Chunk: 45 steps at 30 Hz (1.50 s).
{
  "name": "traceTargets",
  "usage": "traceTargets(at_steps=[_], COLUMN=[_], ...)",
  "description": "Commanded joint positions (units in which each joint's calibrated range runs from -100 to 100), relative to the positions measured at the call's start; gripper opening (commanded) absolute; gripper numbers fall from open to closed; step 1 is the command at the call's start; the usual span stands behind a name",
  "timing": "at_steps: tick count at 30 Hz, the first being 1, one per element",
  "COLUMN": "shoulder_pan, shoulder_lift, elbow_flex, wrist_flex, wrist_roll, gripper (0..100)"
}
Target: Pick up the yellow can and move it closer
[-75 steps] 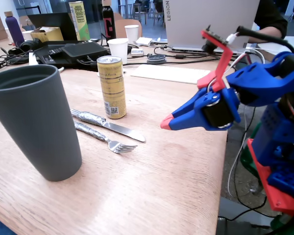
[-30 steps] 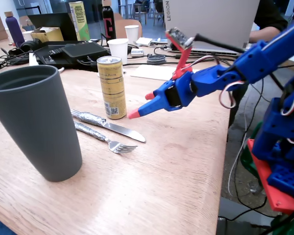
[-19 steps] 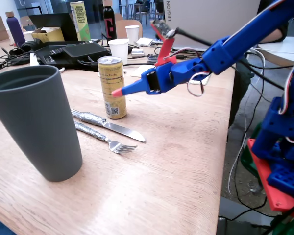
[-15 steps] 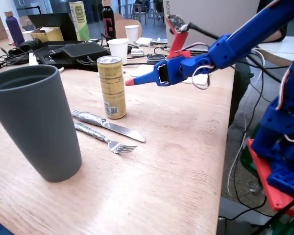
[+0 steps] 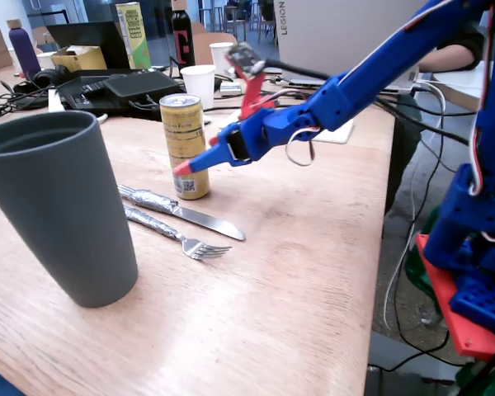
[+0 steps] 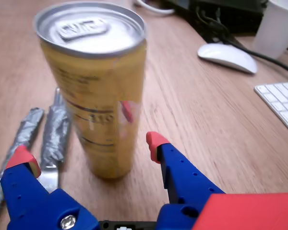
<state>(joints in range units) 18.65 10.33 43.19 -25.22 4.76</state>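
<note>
The yellow can (image 5: 186, 144) stands upright on the wooden table (image 5: 313, 247), silver top up and a white QR label low on its side. In the wrist view the can (image 6: 98, 91) fills the upper left. My blue gripper (image 5: 196, 157) with red fingertips reaches it from the right in the fixed view. It is open (image 6: 89, 151). One fingertip (image 6: 23, 158) sits left of the can's base and the other (image 6: 156, 141) sits right of it. Neither tip touches the can, which stands just beyond them.
A large grey tumbler (image 5: 62, 206) stands front left. A foil-handled knife (image 5: 181, 213) and fork (image 5: 177, 235) lie beside the can. Behind it are a white paper cup (image 5: 200, 82), a yellow-green carton (image 5: 132, 33), bottles and cables. A mouse (image 6: 228, 57) and keyboard (image 6: 281, 100) lie to the right.
</note>
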Motion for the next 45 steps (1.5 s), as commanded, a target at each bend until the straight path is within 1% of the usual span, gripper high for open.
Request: traceTargets(at_steps=[1,10,16,20,25,28,30,32,34,37,45], shoulder_pan=[-2.6,-0.5,-0.5,-0.7,-0.7,-1.0,-0.9,-0.9,-0.9,-1.0,-2.2], shoulder_lift=[3.0,11.0,16.8,19.4,22.1,22.8,22.8,22.8,22.8,22.8,21.7], elbow_flex=[-7.0,-21.2,-27.6,-27.2,-27.4,-27.9,-28.0,-28.0,-28.1,-28.1,-25.6], wrist_flex=[-0.9,-0.9,-1.5,-9.1,-14.4,-14.9,-14.9,-14.9,-14.9,-14.8,-14.1], wrist_roll=[0.6,0.6,0.1,0.0,0.0,0.3,0.2,0.2,0.3,0.5,0.0], gripper=[48,48,48,48,48,47,41,29,21,19,19])
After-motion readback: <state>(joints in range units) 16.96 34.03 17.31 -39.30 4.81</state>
